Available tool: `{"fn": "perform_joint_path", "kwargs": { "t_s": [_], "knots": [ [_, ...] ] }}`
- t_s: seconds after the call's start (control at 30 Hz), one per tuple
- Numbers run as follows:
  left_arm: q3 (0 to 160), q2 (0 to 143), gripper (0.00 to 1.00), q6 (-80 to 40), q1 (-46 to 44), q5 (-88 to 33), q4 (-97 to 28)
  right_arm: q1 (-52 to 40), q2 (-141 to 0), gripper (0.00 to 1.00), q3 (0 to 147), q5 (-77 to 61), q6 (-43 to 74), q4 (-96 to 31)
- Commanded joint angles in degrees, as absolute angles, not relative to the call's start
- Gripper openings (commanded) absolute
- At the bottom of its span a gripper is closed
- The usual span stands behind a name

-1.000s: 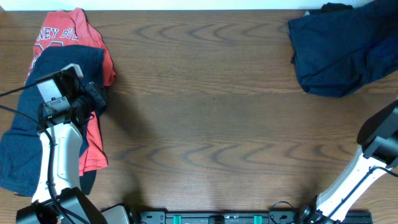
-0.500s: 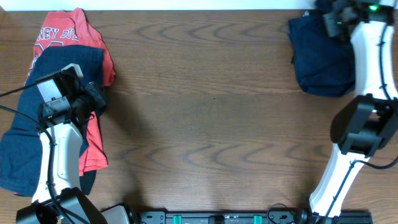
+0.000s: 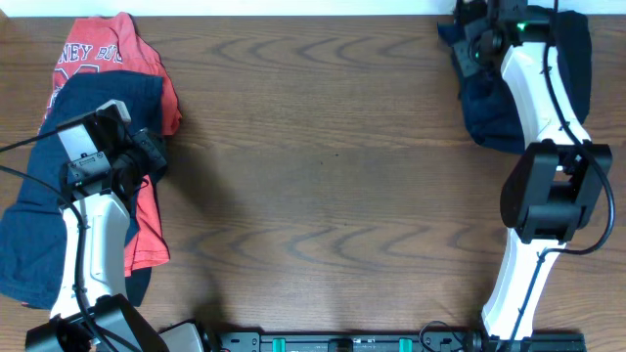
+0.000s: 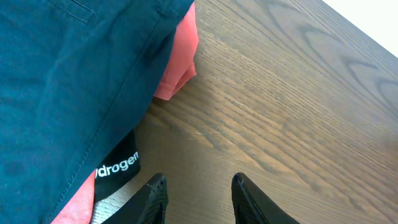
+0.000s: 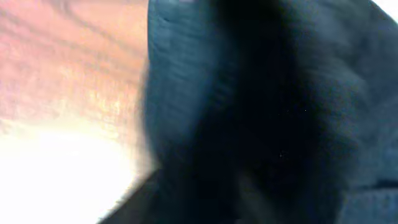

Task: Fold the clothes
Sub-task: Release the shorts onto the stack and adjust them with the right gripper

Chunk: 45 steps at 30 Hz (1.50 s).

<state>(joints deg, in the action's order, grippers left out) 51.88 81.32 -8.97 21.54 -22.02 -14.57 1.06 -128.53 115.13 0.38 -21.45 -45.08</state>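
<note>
Clothes lie in two places in the overhead view. A red shirt (image 3: pixel 110 44) sits under a navy garment (image 3: pixel 29 244) at the left edge of the table (image 3: pixel 323 176), and a dark blue heap (image 3: pixel 484 117) is at the far right corner. Your left gripper (image 3: pixel 149 156) hovers over the right edge of the left pile. Your right gripper (image 3: pixel 471 29) is over the top edge of the heap. White lettering on the shirt shows "NEY" and a few more letters, but the rest is lost in a fold.

The left wrist view shows the two fingers (image 4: pixel 155 193) spread apart over bare wood with nothing between them. The navy cloth, a red hem and a black band (image 4: pixel 115 168) printed "ydrogen" in white are stacked just beside them. If you close here you may catch several layers at once, so the whole pile would drag instead of one piece coming free.

The right wrist view is a blur of dark cloth beside a strip of wood. You cannot tell whether those jaws are apart or closed, or what they hold. The heap is right at the back edge, so a blind pull could bunch it up or tip it off the table.
</note>
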Motion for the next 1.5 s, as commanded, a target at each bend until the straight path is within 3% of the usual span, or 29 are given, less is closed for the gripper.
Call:
{"fn": "perform_joint_path", "kwargs": {
  "t_s": [0.0, 0.2, 0.5, 0.8, 1.47],
  "knots": [
    [51.51, 81.67, 0.37, -8.86, 21.41, -21.37, -14.48, 1.54, -127.63, 0.75, 114.65, -0.25, -20.58, -45.71],
    [51.51, 81.67, 0.37, -8.86, 21.41, -21.37, -14.48, 1.43, -125.93, 0.86, 118.15, -4.4, -20.03, -50.87],
    [51.51, 81.67, 0.37, -8.84, 21.41, -21.34, -14.48, 3.4, -122.45, 0.89, 120.92, -4.75, -17.65, -53.01],
    [51.51, 81.67, 0.37, -8.84, 21.41, -21.32, -14.46, 11.31, -123.04, 0.95, 120.97, -8.8, -15.44, -50.96],
    [51.51, 81.67, 0.37, -8.84, 21.41, -21.34, -14.48, 27.86, -139.39, 0.99, 120.97, -31.31, -17.76, -45.8]
  ]
}}
